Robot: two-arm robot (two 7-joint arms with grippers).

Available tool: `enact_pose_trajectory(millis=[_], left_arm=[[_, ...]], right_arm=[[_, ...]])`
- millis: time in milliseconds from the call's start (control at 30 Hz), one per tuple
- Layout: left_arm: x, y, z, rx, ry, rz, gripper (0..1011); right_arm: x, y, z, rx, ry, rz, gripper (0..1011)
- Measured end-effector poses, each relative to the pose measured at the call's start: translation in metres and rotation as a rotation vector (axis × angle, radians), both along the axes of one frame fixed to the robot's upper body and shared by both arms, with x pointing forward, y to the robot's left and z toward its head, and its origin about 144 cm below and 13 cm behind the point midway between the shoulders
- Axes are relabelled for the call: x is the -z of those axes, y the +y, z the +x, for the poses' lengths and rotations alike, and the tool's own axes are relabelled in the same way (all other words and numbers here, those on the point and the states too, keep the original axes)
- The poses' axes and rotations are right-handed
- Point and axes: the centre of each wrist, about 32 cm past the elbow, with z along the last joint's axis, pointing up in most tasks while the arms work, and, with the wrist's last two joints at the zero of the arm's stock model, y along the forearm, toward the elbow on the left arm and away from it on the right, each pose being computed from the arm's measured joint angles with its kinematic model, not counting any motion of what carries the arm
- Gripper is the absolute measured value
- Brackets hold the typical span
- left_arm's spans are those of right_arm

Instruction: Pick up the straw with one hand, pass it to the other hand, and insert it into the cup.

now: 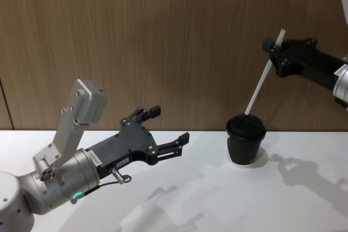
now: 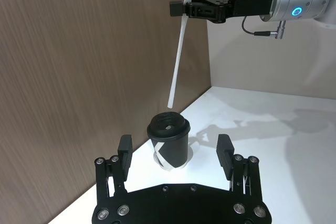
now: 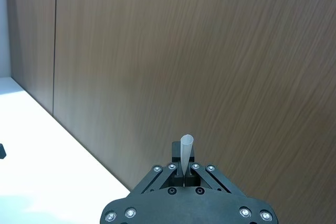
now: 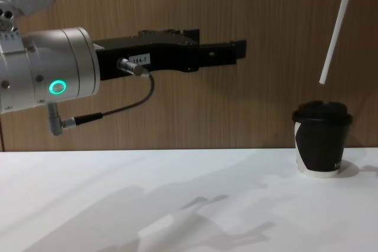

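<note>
Up near the wood-panelled wall [image 1: 163, 42], the right gripper [image 1: 276, 50] is clamped on the upper end of the white straw [image 1: 261, 85], its fingers pressed together around the tube with a short stub poking past them. From there the straw slants down, and its lower tip hangs just above the black lid of the paper cup [image 1: 246, 140], not touching it in the chest view. Upright on the white table [image 1: 206, 199], the cup stands close to the wall. To its left, well apart from it, the left gripper [image 1: 171, 126] hovers above the table with its fingers spread wide and nothing between them, pointing toward the cup.
</note>
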Motion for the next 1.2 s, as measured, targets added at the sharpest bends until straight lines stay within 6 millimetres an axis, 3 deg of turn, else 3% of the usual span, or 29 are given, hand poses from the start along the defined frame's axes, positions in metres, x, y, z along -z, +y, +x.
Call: enact_pose_trajectory(millis=[1200], left_arm=[[0.0,0.0,0.0,0.0,0.0,0.0,1003]], right_arm=[[0.011,-0.001,0.008,-0.009,0.038,-0.005,7]])
